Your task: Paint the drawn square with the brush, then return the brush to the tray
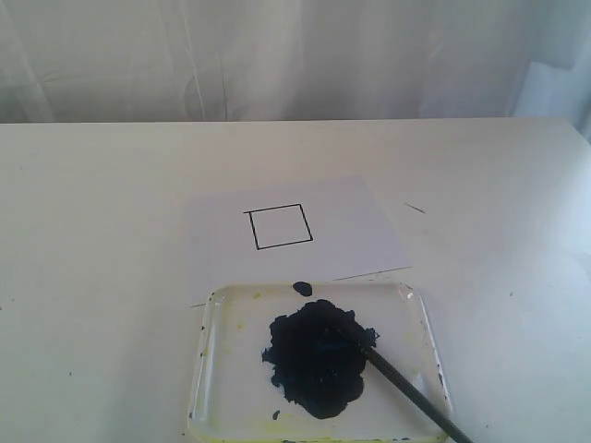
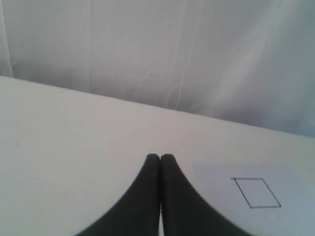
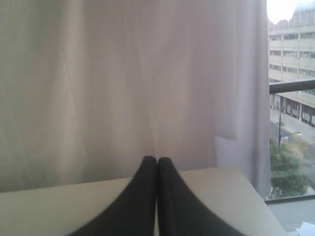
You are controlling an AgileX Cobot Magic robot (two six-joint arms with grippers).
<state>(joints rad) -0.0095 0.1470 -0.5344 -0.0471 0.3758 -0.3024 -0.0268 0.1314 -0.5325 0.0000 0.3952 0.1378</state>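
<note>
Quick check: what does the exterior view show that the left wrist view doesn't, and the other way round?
Only the exterior view: the tray, the paint blob in it, and the brush lying with its tip in the blob and its handle out over the tray's rim. Only the left wrist view: the left pincer, shut and empty. Both: the square, unpainted, on its paper, plus the table and the curtain.

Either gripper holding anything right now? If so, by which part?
Nothing is held. The left gripper and right gripper are both shut and empty; the brush lies in the tray, tip in the paint blob.
</note>
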